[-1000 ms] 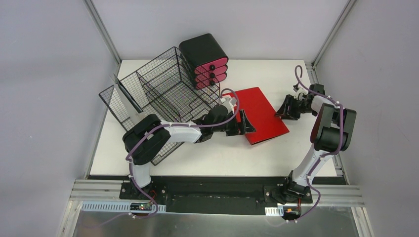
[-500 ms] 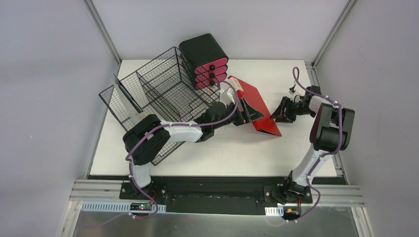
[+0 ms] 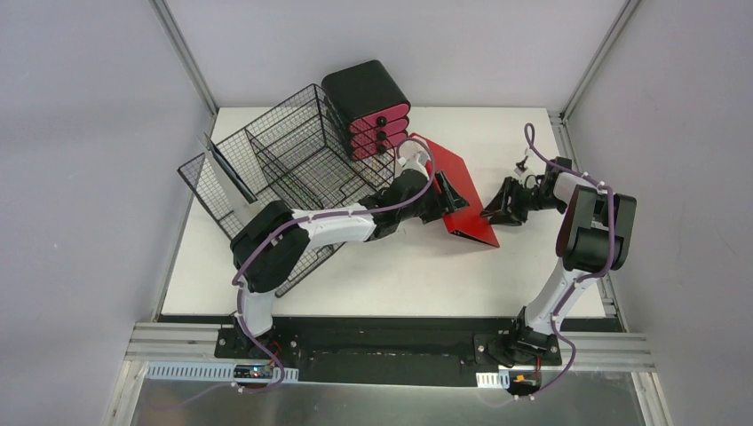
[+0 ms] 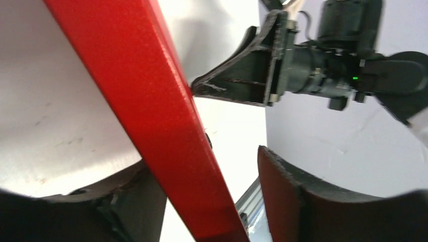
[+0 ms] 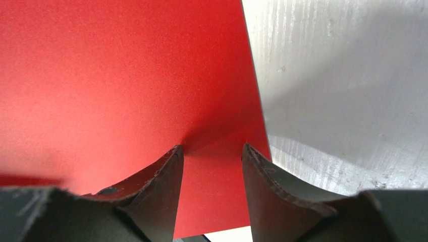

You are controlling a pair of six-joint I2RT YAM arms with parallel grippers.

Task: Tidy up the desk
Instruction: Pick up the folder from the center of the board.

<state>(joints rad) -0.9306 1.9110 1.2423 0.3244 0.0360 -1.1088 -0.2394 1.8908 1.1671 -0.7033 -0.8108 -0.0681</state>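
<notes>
Top external view has the white worktop [image 3: 373,275] filling the middle of the cell, its metal-framed edge running along the walls, with both arms reaching in from the near side. A red notebook [image 3: 473,224] stands tilted on its lower edge near the centre of the worktop, its upper edge leaning toward the far left. The left gripper [image 3: 451,197] straddles the notebook from the left side. In the left wrist view the red cover passes between the two fingers [image 4: 303,201]: it lies against the left one, while a clear gap remains before the right one, so the jaws are spread and not clamped. The right gripper [image 3: 491,214] comes in low from the right, its tips at the notebook's near right corner. The right wrist view shows its fingers [image 5: 156,186] parted, with nothing between them and the red cover just ahead of their tips. Behind the left arm a black wire-mesh organizer [image 3: 284,160] sits at the far left of the worktop. A black drawer unit [image 3: 366,98] with pink drawer fronts stands just beside the organizer's far right corner.
</notes>
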